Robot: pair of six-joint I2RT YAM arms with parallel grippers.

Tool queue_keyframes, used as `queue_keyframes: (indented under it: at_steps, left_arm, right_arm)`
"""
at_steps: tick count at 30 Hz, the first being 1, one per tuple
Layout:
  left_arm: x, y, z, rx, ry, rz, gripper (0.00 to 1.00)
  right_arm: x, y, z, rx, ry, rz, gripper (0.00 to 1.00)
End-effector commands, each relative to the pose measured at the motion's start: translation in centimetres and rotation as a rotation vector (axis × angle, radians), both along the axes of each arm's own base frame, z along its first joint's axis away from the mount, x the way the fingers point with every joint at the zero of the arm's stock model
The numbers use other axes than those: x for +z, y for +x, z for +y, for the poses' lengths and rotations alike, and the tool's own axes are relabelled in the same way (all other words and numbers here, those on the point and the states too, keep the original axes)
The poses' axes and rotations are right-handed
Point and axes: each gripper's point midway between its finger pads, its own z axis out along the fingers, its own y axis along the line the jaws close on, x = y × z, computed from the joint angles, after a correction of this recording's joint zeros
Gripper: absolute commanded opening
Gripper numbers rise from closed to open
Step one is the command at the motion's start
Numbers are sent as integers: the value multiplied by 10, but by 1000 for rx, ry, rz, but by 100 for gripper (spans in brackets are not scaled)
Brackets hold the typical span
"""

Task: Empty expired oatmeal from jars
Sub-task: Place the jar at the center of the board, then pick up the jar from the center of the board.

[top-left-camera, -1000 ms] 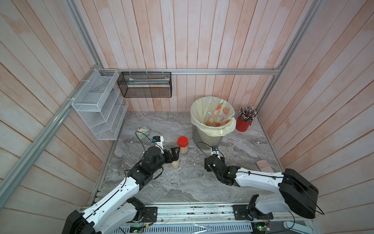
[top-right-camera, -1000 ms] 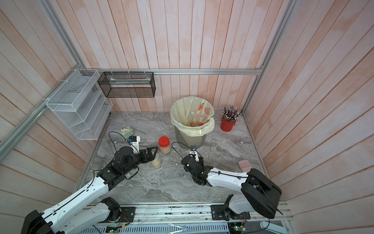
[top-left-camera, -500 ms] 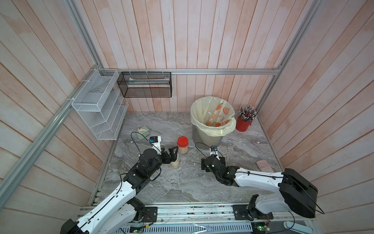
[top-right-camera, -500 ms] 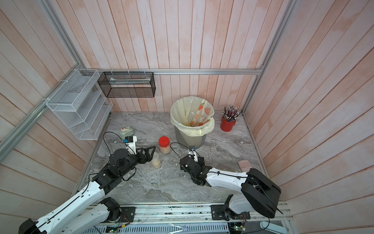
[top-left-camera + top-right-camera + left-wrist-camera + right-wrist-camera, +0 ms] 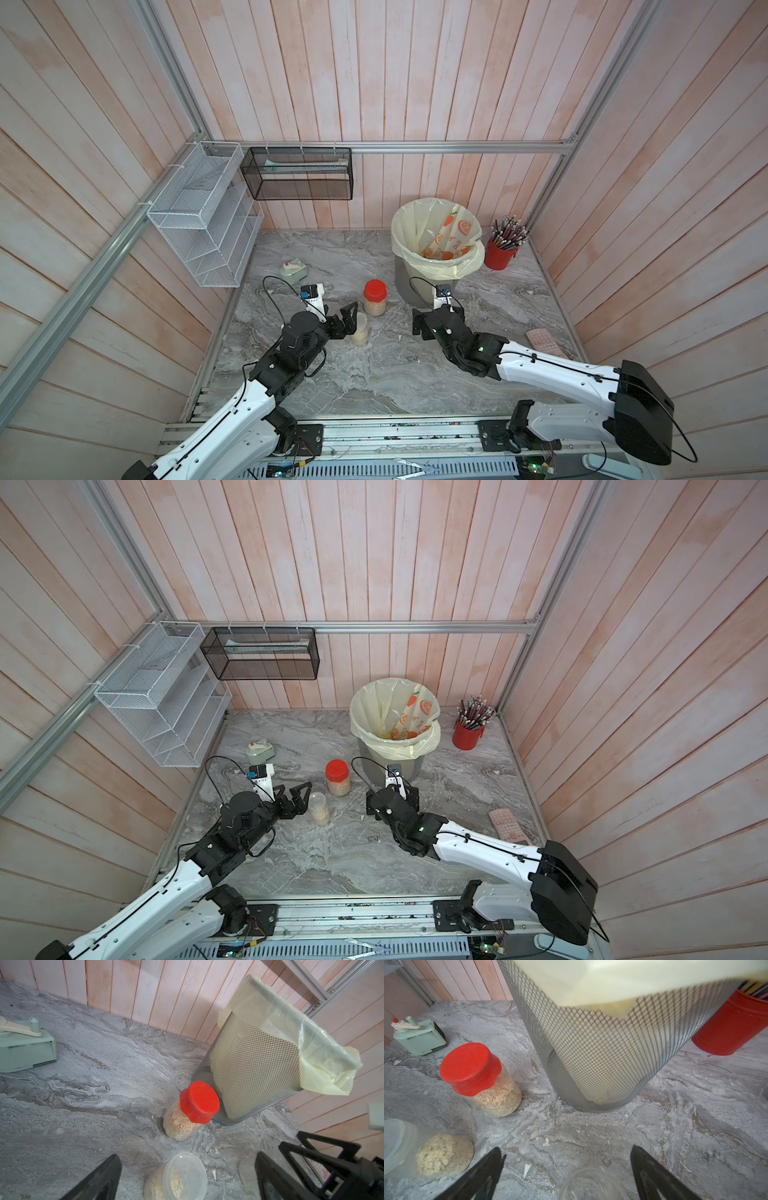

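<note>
One grey marble table (image 5: 374, 386) is shut in by pink boards on three sides. Two arms are seen over it, each ending in one gripper. Two wire racks are hung on the walls: a white rack (image 5: 199, 220) and a black rack (image 5: 297, 180). One mesh bin (image 5: 404, 286) with a yellowish bag is set near the back wall. One wrapper (image 5: 451, 239) is seen inside it and one red pencil cup (image 5: 498, 257) just beside it.

Three jars are counted: a red-lidded jar (image 5: 375, 297) close to the bin, a clear-lidded jar (image 5: 360, 332) just in front of that, and a third jar (image 5: 589, 1185). Pale oatmeal (image 5: 500, 1099) is seen in the lower part of the first two. One green sharpener (image 5: 293, 272) and one pink calculator (image 5: 509, 825) are also counted.

The third jar is hidden under the right arm in both top views. Only its rim is shown in the right wrist view, cut by the frame edge, so its contents cannot be told.

The left gripper (image 5: 351, 321) is spread wide, with the clear-lidded jar between its fingers and a gap on each side; nothing is gripped. The right gripper (image 5: 566, 1150) is spread just as wide about the third jar's rim, which is not clamped.

The sharpener is found near the table's left edge and the calculator near its right. Bare table is seen between the grippers and along the near rail.
</note>
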Motion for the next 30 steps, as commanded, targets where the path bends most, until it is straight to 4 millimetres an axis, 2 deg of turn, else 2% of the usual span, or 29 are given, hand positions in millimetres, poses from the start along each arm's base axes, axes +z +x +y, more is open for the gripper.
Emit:
queue_keyframes:
  at_steps: [1, 9, 13, 19, 30]
  left_arm:
    - [3, 2, 4, 19, 21, 2, 100]
    - [13, -3, 25, 99, 49, -13, 100]
    - [1, -7, 37, 152, 76, 18, 100]
    - [-26, -18, 43, 169, 29, 49, 100]
    - [-38, -39, 61, 207, -11, 64, 100]
  right_arm:
    - [13, -4, 12, 64, -3, 8, 98]
    - [13, -1, 59, 211, -2, 62, 98]
    - [12, 2, 82, 279, -7, 85, 98]
    - [-5, -8, 113, 396, 3, 111, 98]
    - [-32, -19, 144, 501, -24, 167, 96]
